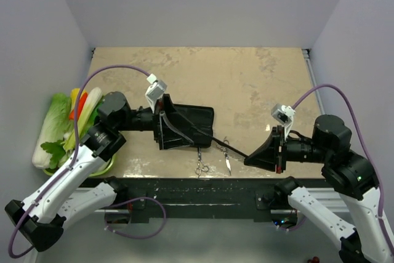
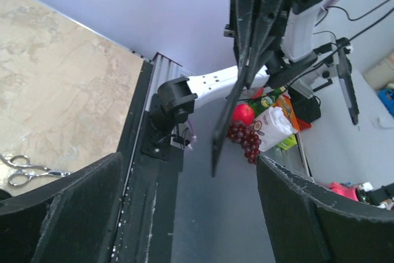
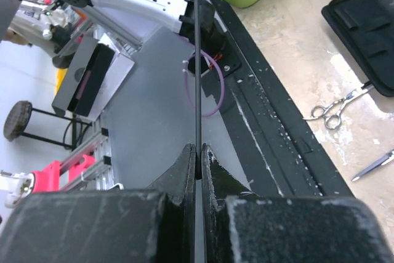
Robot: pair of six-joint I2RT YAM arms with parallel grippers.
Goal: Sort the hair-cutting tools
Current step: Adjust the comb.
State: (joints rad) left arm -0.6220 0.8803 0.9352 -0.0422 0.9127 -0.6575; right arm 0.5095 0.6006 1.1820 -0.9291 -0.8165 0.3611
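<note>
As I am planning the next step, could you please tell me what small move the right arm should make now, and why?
Probably ease the comb on between the left claw's open fingers. The right claw is shut on the comb, whose free end points at the case, and the left claw is open at that end. The scissors and a second pair lie on the table.

No text, number or brand mark reads clearly in any view. Left wrist view: white pouch (image 2: 275, 129) off the table carries a small dark printed mark, too small to read. Green bottle (image 2: 269, 98) beside it has a yellow label, lettering blurred. Top and right wrist views: nothing legible
</note>
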